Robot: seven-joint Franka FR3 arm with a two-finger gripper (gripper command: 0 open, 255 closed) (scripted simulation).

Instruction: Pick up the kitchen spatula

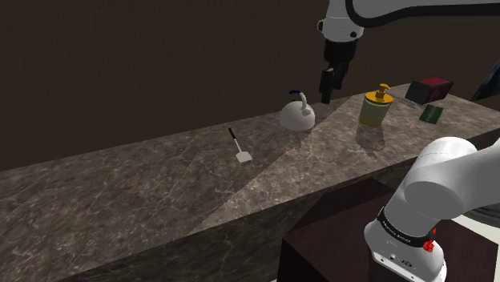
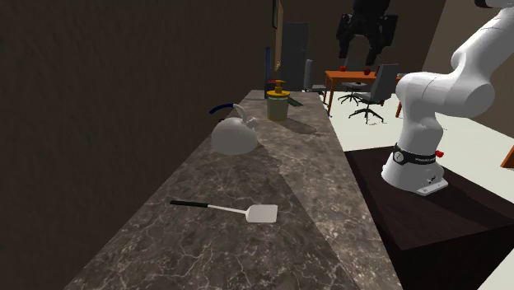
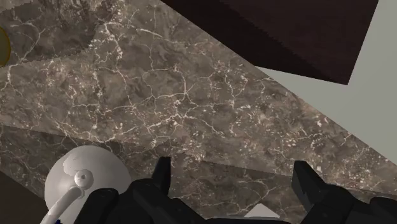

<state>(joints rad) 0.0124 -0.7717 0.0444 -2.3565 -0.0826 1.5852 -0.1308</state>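
Note:
The spatula lies flat on the marbled counter, a thin black handle ending in a small white blade. My gripper hangs high above the counter, just beyond a white kettle and well to the shoulder view's right of the spatula. In the wrist view the black fingers stand wide apart with bare counter between them, so the gripper is open and holds nothing. The kettle sits beside one finger.
A yellow soap dispenser stands past the kettle, then a red and black box and a green item. A dark wall runs behind the counter. The second exterior view shows chairs and an orange table far off.

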